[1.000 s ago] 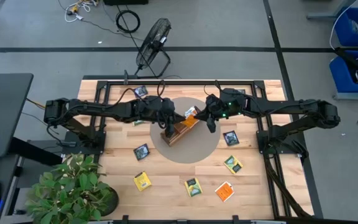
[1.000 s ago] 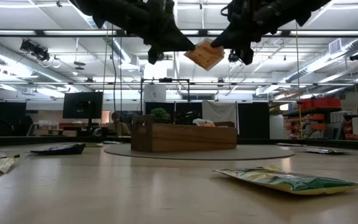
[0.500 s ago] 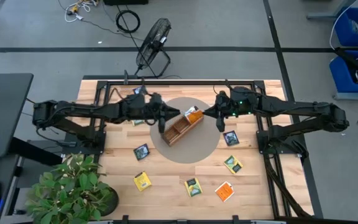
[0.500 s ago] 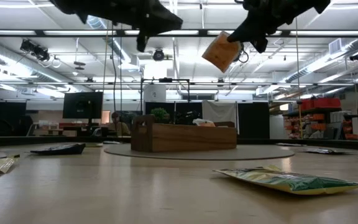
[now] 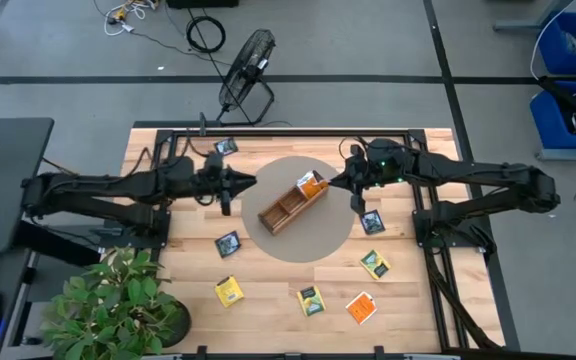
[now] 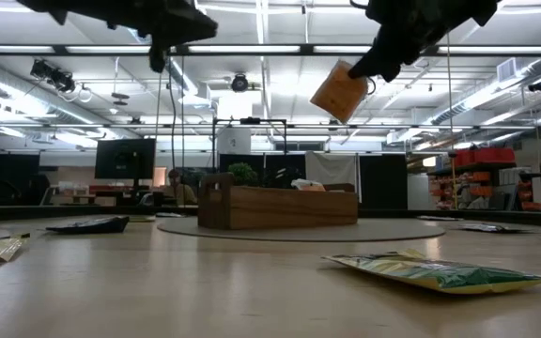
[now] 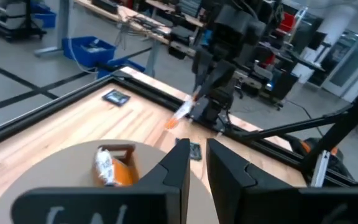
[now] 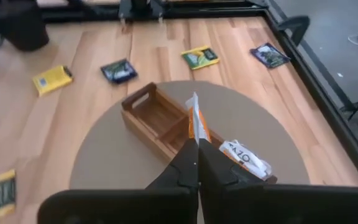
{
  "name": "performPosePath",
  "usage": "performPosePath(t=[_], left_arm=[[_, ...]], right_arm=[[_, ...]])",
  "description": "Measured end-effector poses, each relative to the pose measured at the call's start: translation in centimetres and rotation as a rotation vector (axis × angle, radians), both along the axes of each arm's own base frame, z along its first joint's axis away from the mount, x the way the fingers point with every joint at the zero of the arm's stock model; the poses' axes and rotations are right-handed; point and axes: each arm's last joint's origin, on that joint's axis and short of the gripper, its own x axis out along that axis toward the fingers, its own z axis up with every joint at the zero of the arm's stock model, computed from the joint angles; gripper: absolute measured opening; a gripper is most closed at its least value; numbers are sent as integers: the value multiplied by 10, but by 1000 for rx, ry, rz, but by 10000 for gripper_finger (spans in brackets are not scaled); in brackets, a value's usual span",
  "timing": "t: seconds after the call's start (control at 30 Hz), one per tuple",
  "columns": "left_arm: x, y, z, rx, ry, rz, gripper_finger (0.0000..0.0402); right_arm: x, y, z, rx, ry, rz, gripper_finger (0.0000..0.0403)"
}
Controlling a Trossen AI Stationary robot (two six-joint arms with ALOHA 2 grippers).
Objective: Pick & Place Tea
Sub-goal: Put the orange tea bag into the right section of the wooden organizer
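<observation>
My right gripper [image 5: 341, 183] hovers high over the right end of the brown wooden tray [image 5: 280, 210], shut on an orange-and-white tea packet [image 6: 339, 92]. Another orange-and-white packet [image 8: 244, 155] lies in the tray's end compartment. The tray stands on a round tan mat [image 5: 313, 245]. My left gripper [image 5: 230, 186] hangs in the air left of the tray, fingers slightly apart and holding nothing. Loose on the wood lie dark packets [image 5: 228, 243], [image 5: 371, 221], green ones [image 5: 309, 300], [image 5: 374, 263], a yellow one [image 5: 229, 290] and an orange one [image 5: 361, 307]. My right gripper pinches the orange-and-white packet between its two fingers by its upper edge [image 8: 194, 138]. The fingers point down, slanting toward the tray. The packet is lifted clear and hangs tilted below the fingertips [image 6: 369, 68], well above the tray [image 6: 280, 208].
A potted plant [image 5: 118, 305] stands at the table's near left corner. Black frame rails [image 5: 288, 131] run along the far edge and both sides. Another dark packet [image 5: 226, 146] lies near the far rail. Bare wood shows left of the mat.
My left gripper has drawn back from over the tray toward the table's left edge. My right gripper has shifted slightly toward the right edge, keeping the packet, which has tipped from lying nearly flat to hanging more steeply.
</observation>
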Motion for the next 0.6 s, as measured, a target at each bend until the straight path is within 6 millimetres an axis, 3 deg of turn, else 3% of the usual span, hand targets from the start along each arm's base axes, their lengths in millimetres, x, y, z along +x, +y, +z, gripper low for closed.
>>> performPosePath(t=[0.23,0.43,0.6], left_arm=[[-31,-3,-5,-45,20,47,57],[-47,-4,-1,-28,27,86,57],[-62,-5,-3,-20,76,115,57]], right_arm=[[10,-10,2,-104,125,71,0],[35,-27,11,-180,239,190,0],[55,-39,4,-199,393,315,0]])
